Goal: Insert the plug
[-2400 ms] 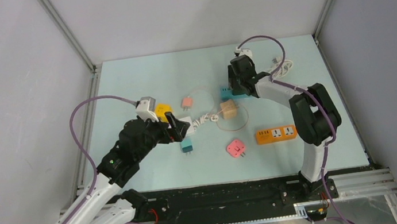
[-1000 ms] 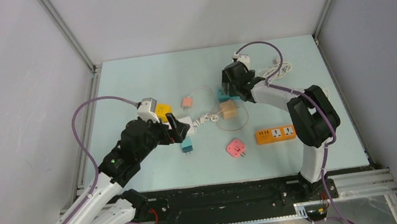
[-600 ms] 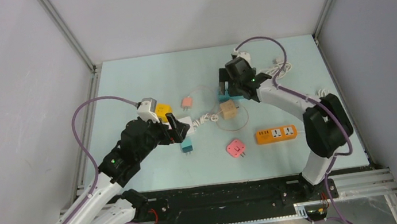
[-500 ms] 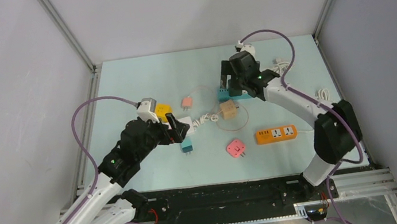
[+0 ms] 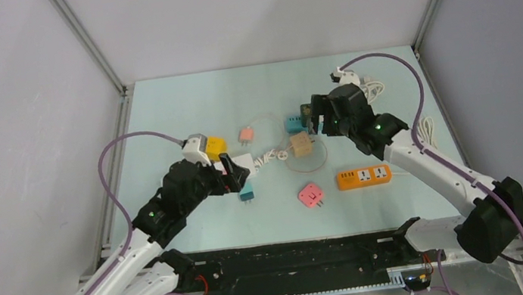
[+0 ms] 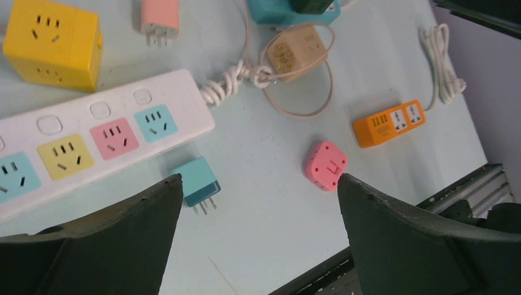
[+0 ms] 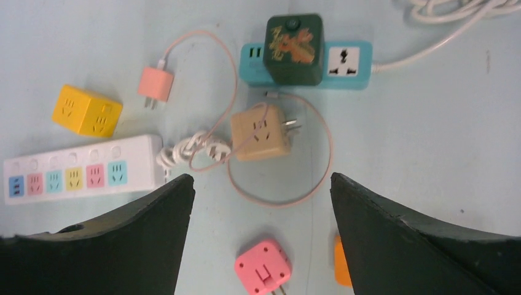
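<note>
1. Two claws hang over the table, both spread and holding nothing: at left, the left gripper (image 6: 259, 184) hovers above the white power strip (image 6: 104, 132), a small teal plug (image 6: 195, 182) lying just beside it.
2. At centre, a thin cable (image 7: 329, 150) loops around the beige charger (image 7: 260, 139), near the teal strip (image 7: 359, 61); a low pass could snag it and drag the small pink charger.
3. At right, the dark green plug (image 7: 293, 49), orange-printed on top, sits upright in the teal strip, apparently seated, close by the right gripper (image 7: 261, 178).
</note>
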Robot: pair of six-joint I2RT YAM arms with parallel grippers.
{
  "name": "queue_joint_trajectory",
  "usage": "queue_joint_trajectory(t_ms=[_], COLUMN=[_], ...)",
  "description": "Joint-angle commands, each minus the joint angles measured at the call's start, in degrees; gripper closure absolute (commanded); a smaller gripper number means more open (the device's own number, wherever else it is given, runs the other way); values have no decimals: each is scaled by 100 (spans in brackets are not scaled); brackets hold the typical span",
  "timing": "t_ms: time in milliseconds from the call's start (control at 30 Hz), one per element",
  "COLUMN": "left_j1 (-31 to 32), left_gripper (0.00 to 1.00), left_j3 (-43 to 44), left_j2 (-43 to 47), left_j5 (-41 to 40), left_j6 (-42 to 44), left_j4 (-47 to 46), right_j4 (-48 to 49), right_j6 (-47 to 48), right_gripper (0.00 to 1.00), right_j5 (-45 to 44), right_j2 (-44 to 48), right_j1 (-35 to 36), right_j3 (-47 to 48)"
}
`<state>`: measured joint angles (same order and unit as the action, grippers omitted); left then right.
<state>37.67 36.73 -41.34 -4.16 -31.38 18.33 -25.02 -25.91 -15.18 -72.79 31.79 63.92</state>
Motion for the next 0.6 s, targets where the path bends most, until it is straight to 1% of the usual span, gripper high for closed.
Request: queue_joint_trajectory(t_ms=[0,167,233,267,333,367,433,500,567], left_j1=[-55,-81,-140,-191,-244,-261,-273,-276,-282], left_gripper=[0,0,0,0,0,0,0,0,0], left_j3=[-138,-323,-342,-342,-305,-260,-202,-174,-167], left_j2=[-97,-294,-402,-467,-573,-628,-691,-706,-713], left_j5=[-218,-607,-685,-668,-605,-568,-544,-547,-557], left_j6=[-294,-580,-694,-738,-761,-764,-761,-771,-780], left_j4=[46,250,322,332,335,332,336,335,334], right_j4=[-338,-246,18,73,116,90,-27,-213,-372], right_j6=[-287,-582,-564,-569,-759,-820,-960,-1030,-966], right_gripper=[17,22,23,25,27,27,27,23,18], right_j5=[305,267,817,943,1013,979,750,477,360], right_j2=[165,185,119,-34,-332,-433,-719,-933,-1096], right_j1=[189,798,1059,1142,1501,1573,1800,1998,2135], right_j3=[-246,-734,-894,-914,-925,-925,-923,-924,-925])
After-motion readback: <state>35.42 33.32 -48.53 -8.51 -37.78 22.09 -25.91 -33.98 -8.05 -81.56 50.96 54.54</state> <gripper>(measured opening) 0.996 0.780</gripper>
